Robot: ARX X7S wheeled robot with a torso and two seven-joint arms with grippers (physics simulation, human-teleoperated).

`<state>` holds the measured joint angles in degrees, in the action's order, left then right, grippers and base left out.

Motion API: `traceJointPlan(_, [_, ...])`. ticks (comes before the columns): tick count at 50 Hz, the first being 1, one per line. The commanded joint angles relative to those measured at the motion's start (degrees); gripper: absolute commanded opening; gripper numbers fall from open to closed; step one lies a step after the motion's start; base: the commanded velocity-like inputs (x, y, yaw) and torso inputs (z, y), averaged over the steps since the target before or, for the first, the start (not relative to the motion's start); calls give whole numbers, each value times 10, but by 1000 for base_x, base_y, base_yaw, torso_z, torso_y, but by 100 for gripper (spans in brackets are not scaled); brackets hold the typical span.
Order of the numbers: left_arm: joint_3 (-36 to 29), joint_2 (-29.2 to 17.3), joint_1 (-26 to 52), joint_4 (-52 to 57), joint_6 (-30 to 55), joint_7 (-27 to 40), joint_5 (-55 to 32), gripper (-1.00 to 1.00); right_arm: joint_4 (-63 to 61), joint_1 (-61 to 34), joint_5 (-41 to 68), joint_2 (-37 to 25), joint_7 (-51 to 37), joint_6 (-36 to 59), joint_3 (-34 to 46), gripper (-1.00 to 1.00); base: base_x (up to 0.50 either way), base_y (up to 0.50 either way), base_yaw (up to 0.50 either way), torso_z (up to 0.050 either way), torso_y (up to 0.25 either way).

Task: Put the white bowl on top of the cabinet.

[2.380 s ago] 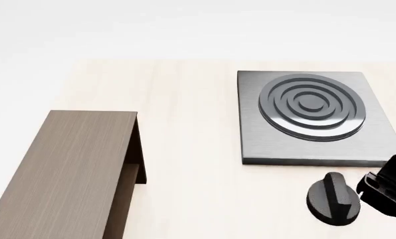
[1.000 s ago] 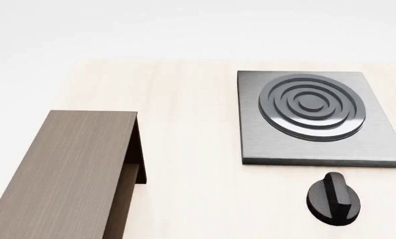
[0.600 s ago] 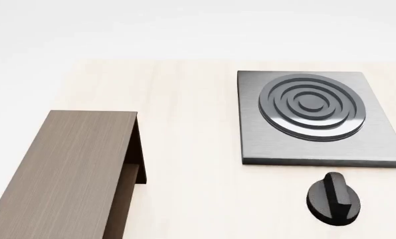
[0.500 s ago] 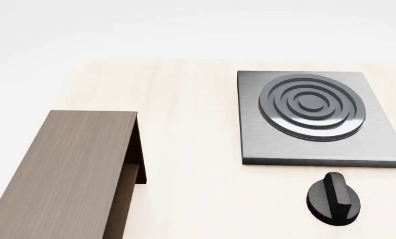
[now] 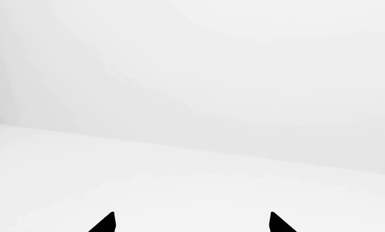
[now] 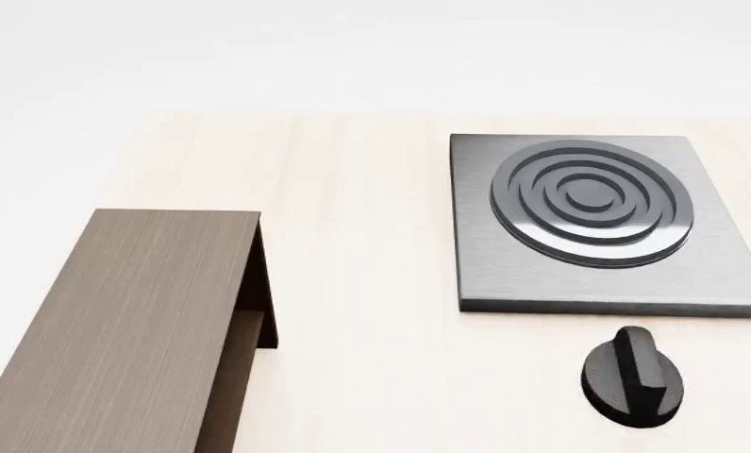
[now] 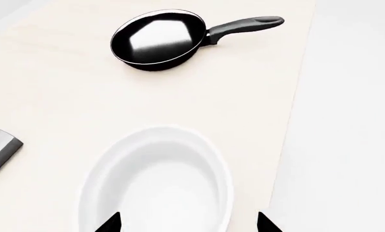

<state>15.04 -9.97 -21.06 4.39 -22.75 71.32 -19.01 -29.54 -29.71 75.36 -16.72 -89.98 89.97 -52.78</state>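
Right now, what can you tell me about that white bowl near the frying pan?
The glossy white ceramic bowl shows only in the right wrist view. It is deep, with smooth walls and a rounded rim, and it looks empty. It stands upright on the pale wooden tabletop, close to the table's edge and apart from the black frying pan beyond it. The right end effector hangs just above it, fingertips spread to either side of the rim; no contact is visible.
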Motion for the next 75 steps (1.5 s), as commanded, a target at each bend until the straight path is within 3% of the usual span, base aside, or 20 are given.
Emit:
traceJointPlan(1, [-1, 0, 0, -2, -1, 0, -1, 100, 30, -17, -2, 3, 0, 0, 2, 100, 0, 0, 0, 0, 0])
traceJointPlan(22, [-2, -1, -1, -2, 0, 3, 2, 100, 57, -4, -35, -1, 19, -28, -43, 100, 0, 0, 0, 0, 0])
traceJointPlan(46, [-4, -3, 1, -3, 2, 5, 4, 100, 165, 8, -164, -14, 109, -148, 44, 100, 0, 0, 0, 0, 0])
traceJointPlan(75, [-6, -4, 1, -6, 0, 5, 2, 100, 250, 68, -219, -16, 176, -233, 24, 100, 0, 0, 0, 0, 0])
